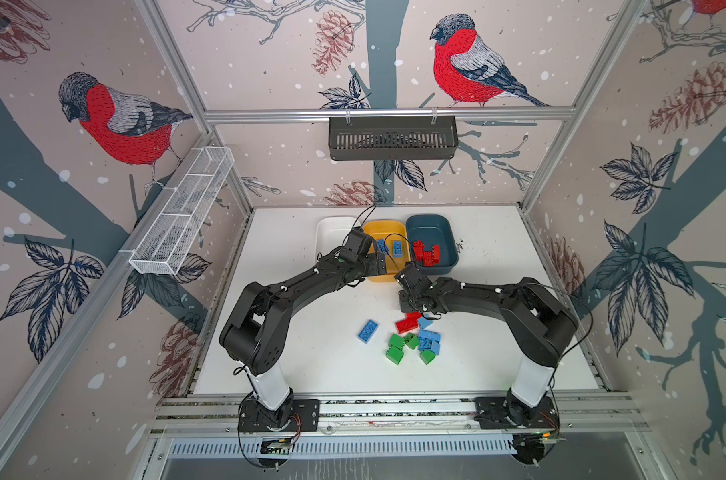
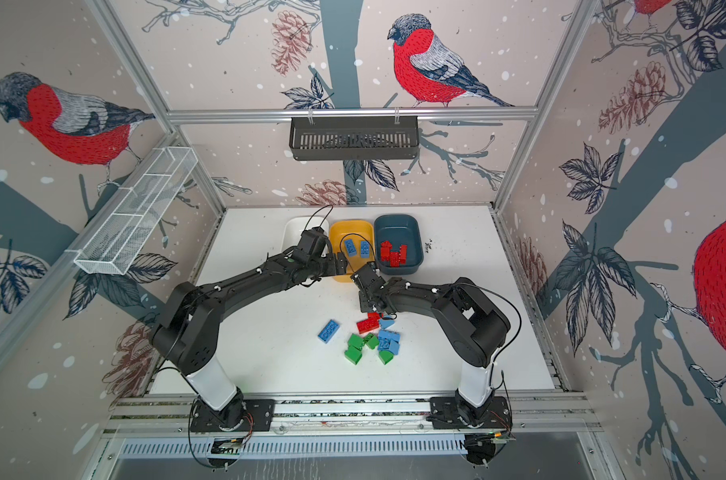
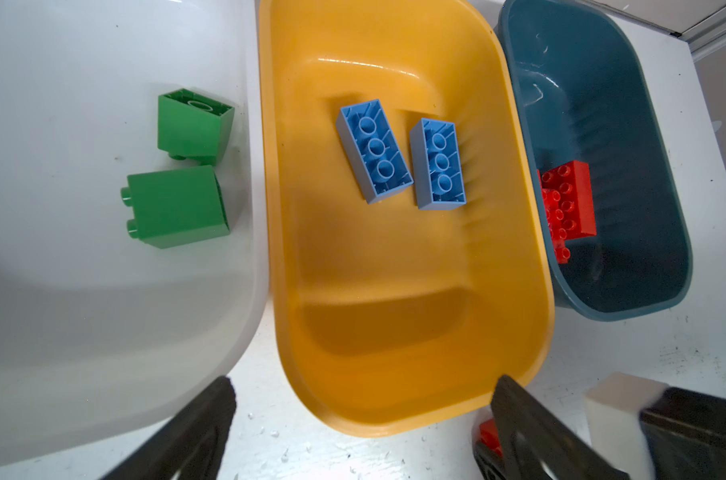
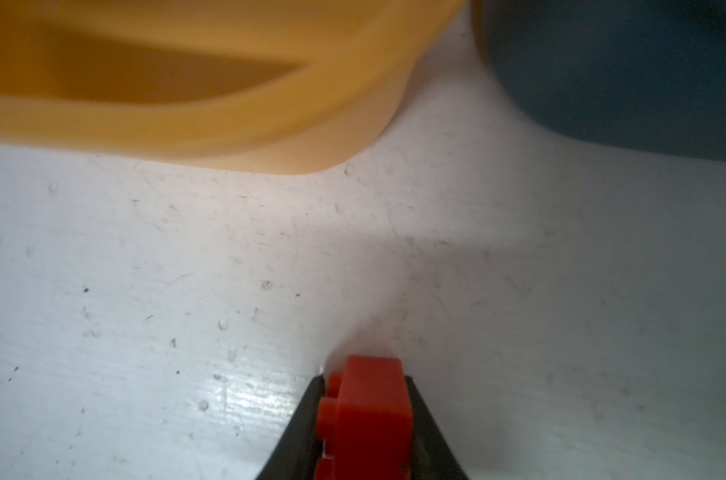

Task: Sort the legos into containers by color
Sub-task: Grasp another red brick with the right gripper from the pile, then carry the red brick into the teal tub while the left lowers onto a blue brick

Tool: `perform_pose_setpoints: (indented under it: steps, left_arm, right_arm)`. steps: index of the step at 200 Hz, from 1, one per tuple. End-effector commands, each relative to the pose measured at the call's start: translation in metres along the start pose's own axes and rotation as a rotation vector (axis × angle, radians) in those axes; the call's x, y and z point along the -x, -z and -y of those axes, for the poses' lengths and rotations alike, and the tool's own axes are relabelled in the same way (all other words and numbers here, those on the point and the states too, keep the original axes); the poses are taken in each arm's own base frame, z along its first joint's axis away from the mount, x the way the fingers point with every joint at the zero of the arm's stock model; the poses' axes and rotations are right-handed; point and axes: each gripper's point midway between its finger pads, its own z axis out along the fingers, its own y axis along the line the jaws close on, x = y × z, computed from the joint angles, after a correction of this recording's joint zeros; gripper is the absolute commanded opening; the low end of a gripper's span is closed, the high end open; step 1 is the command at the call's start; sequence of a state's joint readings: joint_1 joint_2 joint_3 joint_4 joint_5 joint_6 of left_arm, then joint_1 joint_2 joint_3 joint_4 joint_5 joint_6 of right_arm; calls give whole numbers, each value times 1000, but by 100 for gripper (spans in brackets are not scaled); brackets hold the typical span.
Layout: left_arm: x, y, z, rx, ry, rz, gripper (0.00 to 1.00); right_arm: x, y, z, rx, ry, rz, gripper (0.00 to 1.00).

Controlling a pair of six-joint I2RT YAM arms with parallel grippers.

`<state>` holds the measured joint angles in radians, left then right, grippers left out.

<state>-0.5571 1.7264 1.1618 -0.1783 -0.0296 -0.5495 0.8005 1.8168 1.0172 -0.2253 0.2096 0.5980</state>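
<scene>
Right wrist view: right gripper (image 4: 363,386) pinches a red lego (image 4: 369,415), bottom centre.
Grasp step, perhaps not yet lifted; next, carry it to the teal tub (image 4: 623,75), upper right; left gripper (image 3: 361,415) gapes empty.

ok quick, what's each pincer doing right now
left pincer: open, holding nothing
right pincer: closed on a small red plastic studded brick

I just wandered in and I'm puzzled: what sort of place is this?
Likely a robot test booth: two black arms bolted to an aluminium rail, a white table boxed in by wallpapered panels, with toy bricks and coloured tubs.
</scene>
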Motion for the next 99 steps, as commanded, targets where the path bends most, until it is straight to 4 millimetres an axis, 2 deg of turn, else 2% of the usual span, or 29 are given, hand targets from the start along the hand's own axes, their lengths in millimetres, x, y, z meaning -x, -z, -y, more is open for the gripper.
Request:
perform_pose_setpoints:
  steps: [1, 46, 99]
  left_arm:
    - [3, 3, -2, 7, 2, 13, 97]
    - [-6, 6, -7, 23, -18, -8, 97]
    - [-44, 19, -30, 85, -45, -84, 97]
  right_arm:
    - [0, 1, 2, -14, 24, 13, 28]
    - [17, 28, -3, 40, 71, 119, 24]
    - [52, 64, 6, 69, 78, 283, 24]
